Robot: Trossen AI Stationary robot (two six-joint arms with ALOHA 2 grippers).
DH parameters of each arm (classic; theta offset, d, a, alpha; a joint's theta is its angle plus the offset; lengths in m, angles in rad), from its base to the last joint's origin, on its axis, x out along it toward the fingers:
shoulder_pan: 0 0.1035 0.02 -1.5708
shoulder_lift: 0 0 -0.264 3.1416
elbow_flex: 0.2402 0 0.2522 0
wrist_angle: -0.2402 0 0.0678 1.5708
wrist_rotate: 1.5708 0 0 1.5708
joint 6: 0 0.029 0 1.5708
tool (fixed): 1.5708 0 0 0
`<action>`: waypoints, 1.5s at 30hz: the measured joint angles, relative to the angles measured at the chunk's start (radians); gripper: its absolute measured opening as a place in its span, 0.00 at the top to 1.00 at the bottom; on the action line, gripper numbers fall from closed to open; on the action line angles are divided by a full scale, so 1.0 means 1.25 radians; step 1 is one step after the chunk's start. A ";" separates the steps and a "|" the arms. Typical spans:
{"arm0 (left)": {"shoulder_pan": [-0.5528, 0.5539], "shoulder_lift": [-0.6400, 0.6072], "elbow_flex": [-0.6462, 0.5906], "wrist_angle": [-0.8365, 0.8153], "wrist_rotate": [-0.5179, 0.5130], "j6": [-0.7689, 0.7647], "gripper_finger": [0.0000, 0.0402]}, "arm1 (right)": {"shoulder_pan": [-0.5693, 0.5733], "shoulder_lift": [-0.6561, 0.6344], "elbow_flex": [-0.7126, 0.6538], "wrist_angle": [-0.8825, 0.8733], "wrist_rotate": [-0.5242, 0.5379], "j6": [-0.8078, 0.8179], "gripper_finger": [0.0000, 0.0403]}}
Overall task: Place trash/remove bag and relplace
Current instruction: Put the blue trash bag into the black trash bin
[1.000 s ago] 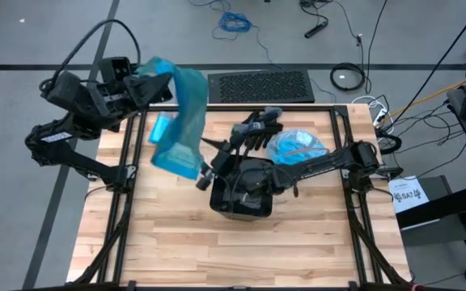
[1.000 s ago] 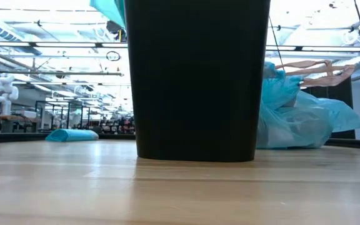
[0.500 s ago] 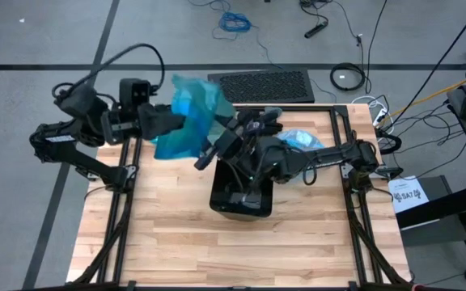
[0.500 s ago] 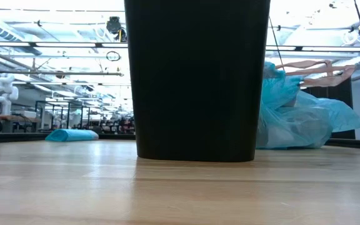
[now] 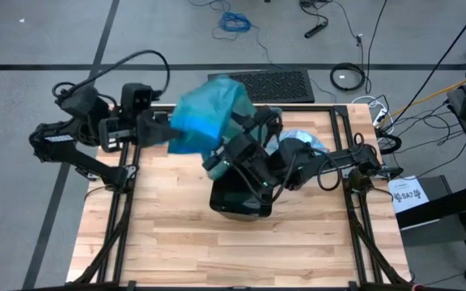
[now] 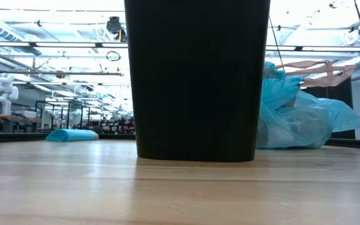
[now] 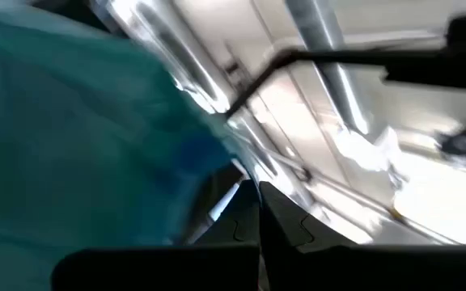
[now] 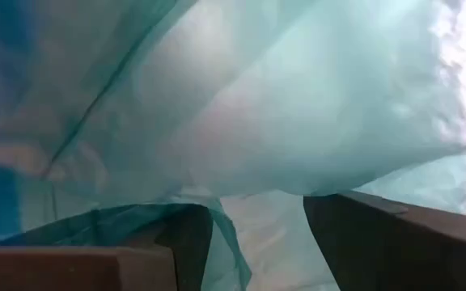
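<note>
An empty blue bag billows in the air over the far left of the black bin, which stands on the table. My left gripper is at the bag's left end, shut, and tipped up toward the ceiling. My right gripper is under the bag's near side, open, with blue film filling its wrist view. A full blue bag rests on the table behind the bin and also appears as the full bag in the low view. No loose trash scraps show. My left gripper is shut on the empty bag at its left end, coming level from the table's left. The exact place of contact is hidden by the fingers and the film. The bag is lifted clear of the table. My right gripper has its fingers apart under the bag. A fold of film drapes against one finger. The other finger stands free of it. The fingers do not pinch it.
A flat roll of blue bags lies on the table's far left. Black gloves lie behind the bin next to the full bag. A black mat sits past the far edge. The near half of the wooden table is bare.
My left gripper moved toward the near edge and the right, carrying the bag's end with it. The bag, which hung down as a long strip, has swung up and ballooned over the bin's far side. My right arm rose and drew in over the bin.
</note>
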 joint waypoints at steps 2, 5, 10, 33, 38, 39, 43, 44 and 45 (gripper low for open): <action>-0.010 0.010 0.000 -0.004 0.035 -0.005 1.00 | 0.000 -0.002 0.000 0.000 0.027 -0.017 0.54; -0.018 0.020 0.000 -0.042 0.042 -0.005 1.00 | 0.012 -0.003 0.000 0.007 0.072 -0.048 0.54; -0.020 0.018 0.000 -0.118 0.042 -0.005 1.00 | 0.043 -0.007 0.000 0.062 0.074 -0.154 0.54; -0.089 0.039 0.000 -0.073 0.071 -0.129 1.00 | 0.169 -0.011 0.000 0.145 0.175 -0.142 0.68; -0.131 0.039 0.000 -0.075 0.069 -0.130 1.00 | 0.192 -0.011 0.000 0.113 0.206 -0.063 0.76; -0.142 0.039 0.000 -0.075 0.064 -0.129 1.00 | 0.197 -0.011 -0.001 0.104 0.222 -0.049 0.79; -0.190 0.051 0.000 -0.076 0.042 -0.127 1.00 | 0.224 -0.011 -0.001 0.090 0.244 -0.009 0.94; -0.204 0.054 0.000 -0.077 0.034 -0.127 1.00 | 0.232 -0.011 -0.001 0.089 0.244 -0.001 0.97; -0.217 0.057 0.000 -0.078 0.025 -0.127 1.00 | 0.239 -0.011 -0.001 0.089 0.244 0.006 0.98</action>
